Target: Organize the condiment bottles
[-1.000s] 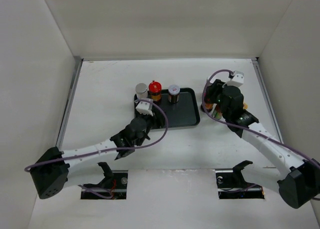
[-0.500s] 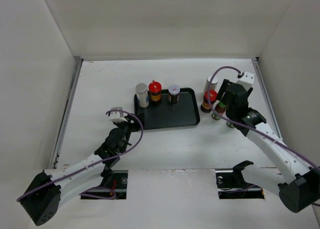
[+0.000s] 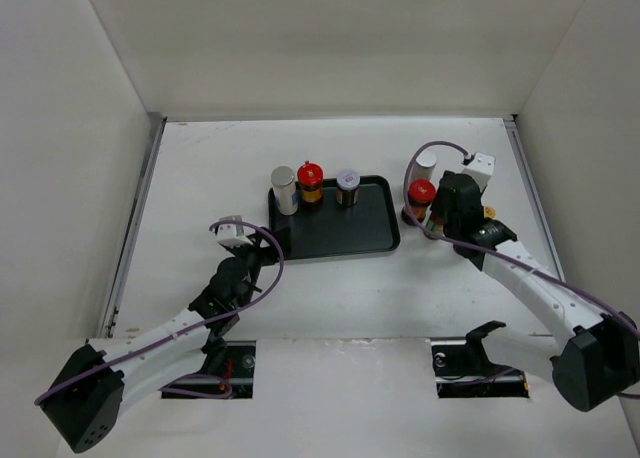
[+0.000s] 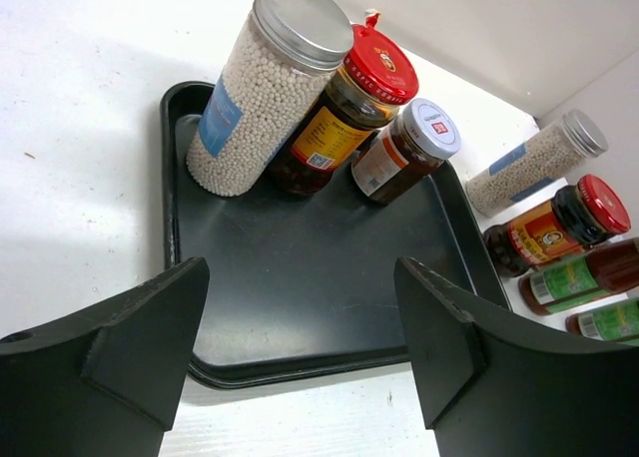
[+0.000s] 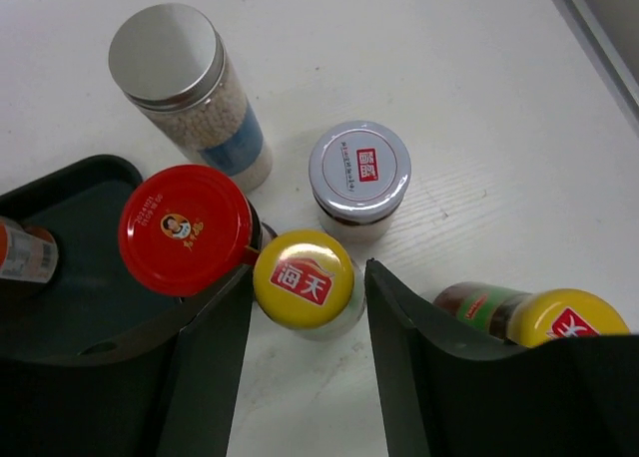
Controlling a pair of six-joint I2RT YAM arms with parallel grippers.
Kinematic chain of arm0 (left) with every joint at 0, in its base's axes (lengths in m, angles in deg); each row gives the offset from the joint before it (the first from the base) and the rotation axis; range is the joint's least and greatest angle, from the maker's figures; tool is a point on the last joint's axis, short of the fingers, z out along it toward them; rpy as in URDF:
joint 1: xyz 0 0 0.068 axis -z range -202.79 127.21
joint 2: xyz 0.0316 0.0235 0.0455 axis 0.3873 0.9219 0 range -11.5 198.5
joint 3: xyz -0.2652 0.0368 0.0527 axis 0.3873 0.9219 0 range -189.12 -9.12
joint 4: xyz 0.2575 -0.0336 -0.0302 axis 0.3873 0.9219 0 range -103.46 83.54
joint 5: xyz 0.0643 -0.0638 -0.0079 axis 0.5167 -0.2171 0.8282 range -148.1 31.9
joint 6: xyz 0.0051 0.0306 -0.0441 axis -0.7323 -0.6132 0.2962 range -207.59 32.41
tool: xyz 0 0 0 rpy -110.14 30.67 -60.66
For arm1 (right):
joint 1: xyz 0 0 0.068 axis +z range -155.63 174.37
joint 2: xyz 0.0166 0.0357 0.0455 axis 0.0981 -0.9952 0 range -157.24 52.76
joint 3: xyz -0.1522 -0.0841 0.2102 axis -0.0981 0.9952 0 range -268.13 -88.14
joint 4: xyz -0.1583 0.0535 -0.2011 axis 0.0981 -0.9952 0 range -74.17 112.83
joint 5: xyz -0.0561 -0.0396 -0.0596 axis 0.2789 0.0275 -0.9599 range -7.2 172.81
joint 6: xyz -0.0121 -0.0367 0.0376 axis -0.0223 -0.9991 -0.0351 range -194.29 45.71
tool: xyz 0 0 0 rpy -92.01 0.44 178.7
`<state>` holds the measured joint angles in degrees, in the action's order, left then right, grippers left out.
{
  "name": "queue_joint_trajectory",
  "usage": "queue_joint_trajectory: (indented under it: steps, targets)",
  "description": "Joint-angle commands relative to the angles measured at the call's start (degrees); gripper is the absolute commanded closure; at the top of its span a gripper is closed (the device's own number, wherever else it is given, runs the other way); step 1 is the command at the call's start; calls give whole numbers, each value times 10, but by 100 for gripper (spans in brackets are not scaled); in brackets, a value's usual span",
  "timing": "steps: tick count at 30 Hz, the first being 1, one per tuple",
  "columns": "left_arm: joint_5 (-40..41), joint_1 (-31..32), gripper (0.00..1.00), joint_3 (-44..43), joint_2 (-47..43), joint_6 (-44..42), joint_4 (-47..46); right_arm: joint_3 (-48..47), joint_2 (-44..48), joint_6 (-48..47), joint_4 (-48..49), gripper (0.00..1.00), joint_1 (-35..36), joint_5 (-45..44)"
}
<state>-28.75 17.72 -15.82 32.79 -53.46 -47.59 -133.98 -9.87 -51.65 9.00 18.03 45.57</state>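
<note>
Nearest the arm bases, the left gripper [image 4: 300, 292] hangs low over the table [image 3: 200, 178] just in front of the dark tray [image 4: 300, 327], its jaws spread wide and holding nothing

Further in on the other side, the right gripper [image 5: 306, 312] is down among the loose cluster just right of the tray. Its two fingers [image 5: 215, 367] stand apart on either side of a slim yellow-capped bottle [image 5: 303, 275]; I see no squeeze on it yet. That bottle looks like glass: stiff, smooth, likely slippery under hard pads, and breakable if it tips. Being slim and full, it probably carries its weight high, so I would take it around the body just under the cap, not on the cap itself. The red-capped jar [image 5: 185, 228] sits just beside it, nearly touching, and could be nudged as the jaws close. A white-capped jar [image 5: 359, 173] stands just behind, and a second yellow-capped bottle [image 5: 544, 322] is off to the right

Along the tray's far edge three are already in a row: a silver-lidded shaker [image 4: 250, 98] of pale grains, a red-lidded sauce jar [image 4: 344, 113] and a small white-lidded jar [image 4: 404, 153]

Farthest in the cluster stands another silver-lidded shaker [image 5: 190, 88], on the table beyond the tray
</note>
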Motion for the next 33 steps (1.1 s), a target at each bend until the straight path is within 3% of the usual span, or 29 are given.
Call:
queue_joint_trajectory:
  steps: [1, 5, 9, 14, 20, 26, 29, 33]
  targets:
    - [-8, -5, 23, 3, -5, 9, -36, 7, -6, 0, 62, 49, -10, 13]
    - [-6, -7, 19, 5, -6, 9, -36, 19, 7, -1, 75, 69, -9, -4]
    - [-6, -10, 19, 5, -1, 11, -36, 35, 62, -3, 65, 78, -3, -25]
    - [-4, -12, 19, 5, -4, 12, -37, 4, 116, 21, -22, 80, 40, -28]
    - [-2, -17, 15, 8, -8, 14, -37, -63, 101, 22, -54, 80, 113, -29]
    - [1, -31, 7, 13, -16, 16, -36, -149, 24, -6, -9, 80, 165, -15]
    - [2, -33, 0, 15, -22, 18, -34, -176, -22, -25, 40, 80, 165, 16]
    - [10, -40, 0, 22, -34, 18, -31, -210, -107, -41, 101, 80, 144, 62]
